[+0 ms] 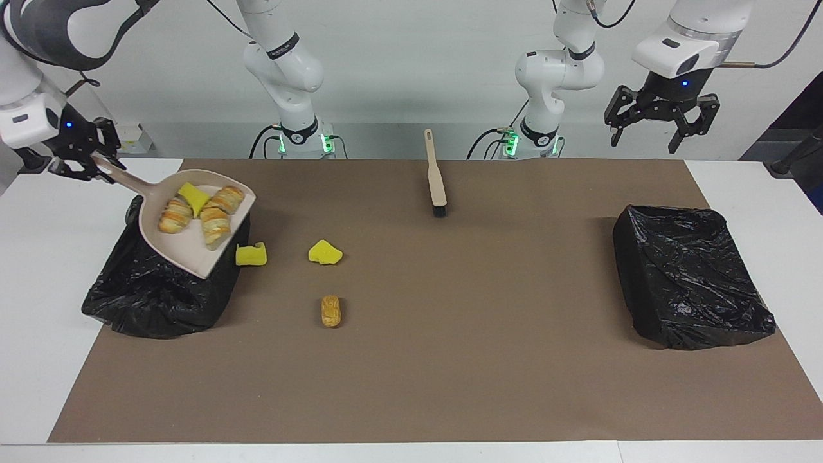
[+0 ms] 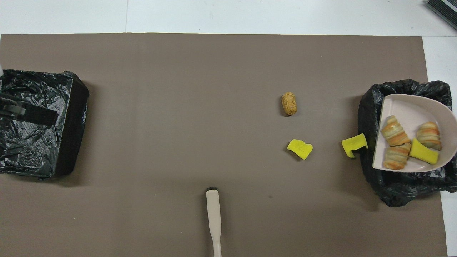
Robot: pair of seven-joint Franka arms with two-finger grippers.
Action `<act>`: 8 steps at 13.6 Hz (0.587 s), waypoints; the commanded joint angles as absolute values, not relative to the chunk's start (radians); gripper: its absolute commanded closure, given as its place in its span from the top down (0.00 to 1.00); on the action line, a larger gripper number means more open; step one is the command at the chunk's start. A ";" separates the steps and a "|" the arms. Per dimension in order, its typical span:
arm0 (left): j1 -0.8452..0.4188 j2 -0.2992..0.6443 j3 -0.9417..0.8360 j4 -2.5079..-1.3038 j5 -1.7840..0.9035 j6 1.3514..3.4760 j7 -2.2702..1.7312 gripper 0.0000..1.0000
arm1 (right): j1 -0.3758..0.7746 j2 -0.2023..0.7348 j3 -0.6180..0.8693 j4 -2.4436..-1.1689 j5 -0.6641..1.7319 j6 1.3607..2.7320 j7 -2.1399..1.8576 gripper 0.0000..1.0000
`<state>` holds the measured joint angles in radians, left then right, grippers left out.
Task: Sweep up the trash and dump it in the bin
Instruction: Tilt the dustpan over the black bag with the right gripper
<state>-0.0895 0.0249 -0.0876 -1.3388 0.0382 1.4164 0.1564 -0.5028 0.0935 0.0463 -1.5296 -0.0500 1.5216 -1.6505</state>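
The brown mat point(image 1: 450, 360) covers most of the white desk point(image 1: 45, 270), leaving bare white strips at both ends. The middle of the mat is open. A beige black-bristled brush point(image 1: 436, 173) lies at the mat edge nearest the robots, handle pointing toward them.

A black bag-lined bin point(image 1: 151, 283) stands at the right arm's end of the mat. A second black bag-lined bin point(image 1: 694, 276) stands at the left arm's end.

The right pincer point(image 1: 87, 161) is clamped on the handle of the beige plastic dustpan point(image 1: 186, 247), held in the air over the first bin and tilted, open lip lowest. The right arm reaches in from high above the desk's end. The pan carries four pieces of trash: three tan ridged pastry pieces point(image 1: 215, 222) and one yellow foam chunk point(image 1: 191, 195).

Three pieces lie on the mat:
- a yellow foam block point(image 1: 251, 254) just beside the first bin (apparently touching the bag);
- a yellow foam wedge point(image 1: 325, 252) near it, toward the mat's middle;
- a tan ridged roll point(image 1: 331, 310) farther from the robots than the wedge.

The left pincer point(image 1: 661, 125) hangs raised over the left arm's end of the desk, fingers spread apart and holding nothing. The left arm waits.
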 commanded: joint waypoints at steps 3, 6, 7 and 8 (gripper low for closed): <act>-0.054 -0.047 -0.081 -1.402 0.003 1.387 0.163 1.00 | -0.560 0.081 0.055 -1.511 -0.152 1.618 -1.782 0.00; -0.037 -0.063 -0.081 -1.427 0.002 1.397 0.161 1.00 | -0.560 0.063 0.060 -1.509 -0.317 1.652 -1.792 0.00; -0.034 -0.061 -0.081 -1.425 0.002 1.411 0.161 1.00 | -0.558 0.057 0.061 -1.512 -0.351 1.672 -1.792 0.00; -0.032 -0.061 -0.080 -1.425 0.002 1.419 0.163 1.00 | -0.546 0.049 0.060 -1.522 -0.370 1.678 -1.784 0.00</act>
